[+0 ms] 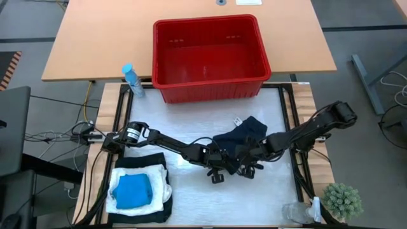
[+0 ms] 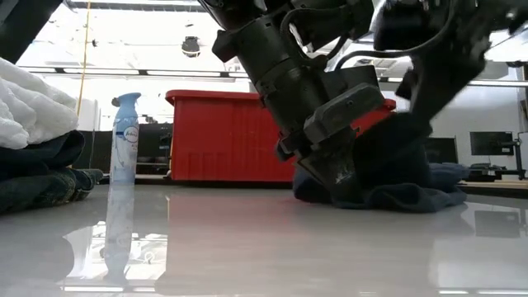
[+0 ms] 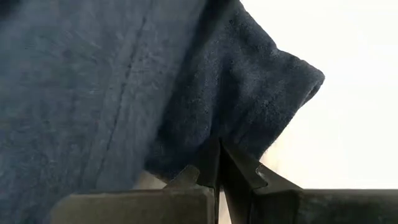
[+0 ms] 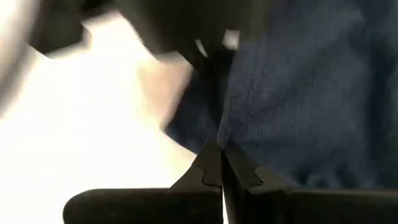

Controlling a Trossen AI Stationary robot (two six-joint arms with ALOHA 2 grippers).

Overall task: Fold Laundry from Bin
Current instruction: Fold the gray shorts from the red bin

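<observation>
A dark navy garment (image 1: 241, 137) lies bunched on the white table mat in front of the red bin (image 1: 210, 51). My left gripper (image 1: 219, 166) and my right gripper (image 1: 249, 162) are at the garment's near edge, the left low and the right raised a little, close together, each shut on the cloth. At the table's near left a stack rests: a bright blue item (image 1: 132, 191) on a white crinkled one (image 1: 159, 184) on black garments (image 1: 143, 160). The garment also shows in the low view (image 2: 396, 177), resting on the table. My left gripper pinches an edge of the navy garment (image 3: 214, 134) between its two fingers, near a folded corner. The cloth spreads away beyond the fingertips. My right gripper pinches the garment's edge (image 4: 227, 134) between its two fingers; the cloth runs on past the tips, the other arm just beyond.
A blue spray bottle (image 1: 132, 79) stands left of the bin, at the mat's far left corner. A small green plant (image 1: 342, 200) and a clear item (image 1: 299, 212) sit at the near right. Bare mat (image 1: 210, 203) lies near the front edge.
</observation>
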